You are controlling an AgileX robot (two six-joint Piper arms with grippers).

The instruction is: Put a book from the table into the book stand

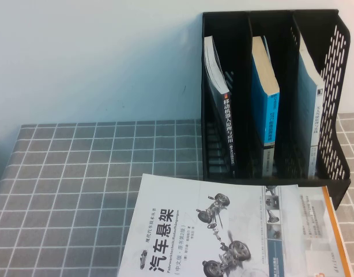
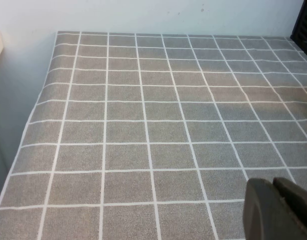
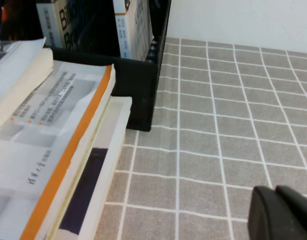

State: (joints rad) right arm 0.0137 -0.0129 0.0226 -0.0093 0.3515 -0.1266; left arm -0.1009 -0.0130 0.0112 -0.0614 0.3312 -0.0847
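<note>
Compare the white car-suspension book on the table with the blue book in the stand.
The book lies flat, cover up, on the table; the blue book stands upright in the book stand, in its middle compartment. The book's cover is white with grey drawings; the blue book's is blue with a pale lower part. The book rests on an orange-edged book; the blue book stands alone. Both are paperbacks. Neither gripper touches them.

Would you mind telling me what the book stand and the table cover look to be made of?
Book stand: likely black moulded plastic, slightly glossy, side wall perforated with slots. Table cover: seemingly woven grey cloth, matte, with a white printed grid; it ripples slightly near the stand.
</note>
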